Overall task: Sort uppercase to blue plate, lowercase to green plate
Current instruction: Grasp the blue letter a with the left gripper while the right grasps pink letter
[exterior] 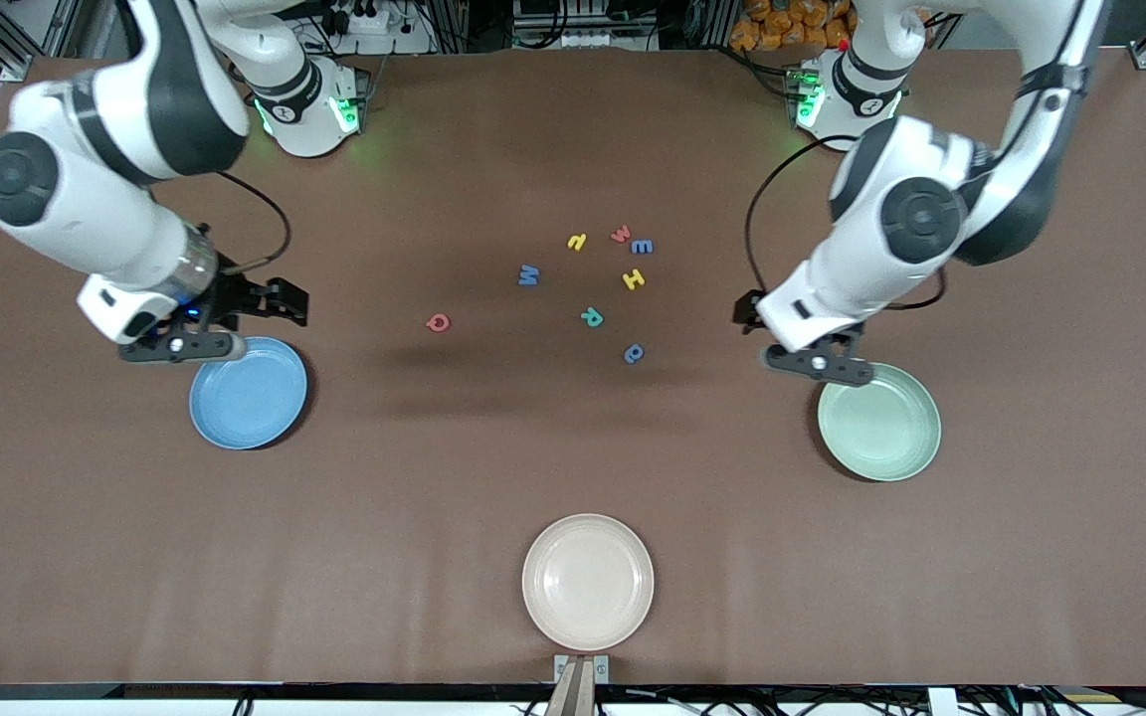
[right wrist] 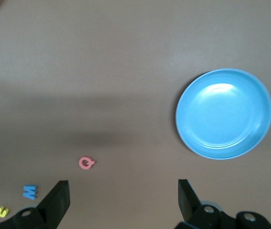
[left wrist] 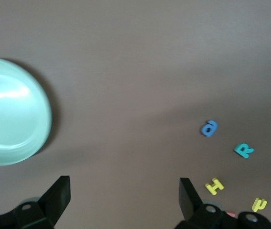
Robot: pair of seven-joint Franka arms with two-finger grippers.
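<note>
Letters are all still lying loose mid-surface, so nothing is sorted yet. Nearest, a smooth cream plate (exterior: 588,582) is sitting empty; farther, my blue plate (exterior: 248,393) and green plate (exterior: 879,422) are waiting bare. My right tool (exterior: 203,333) and left tool (exterior: 817,360) are hovering over their rims, fingers apart, holding nothing. Farthest, the foam a (exterior: 634,353), R (exterior: 591,317), Q (exterior: 439,322), H (exterior: 634,279), M (exterior: 528,274), m (exterior: 642,246), n (exterior: 577,241) and w (exterior: 620,234) are resting flat.

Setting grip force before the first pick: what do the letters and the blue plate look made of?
Letters, such as the red Q: likely soft foam, matte, thick flat-cut edges in saturated colors. Blue plate: probably hard plastic, smooth semi-gloss; a light glare shows inside its raised rim.
</note>
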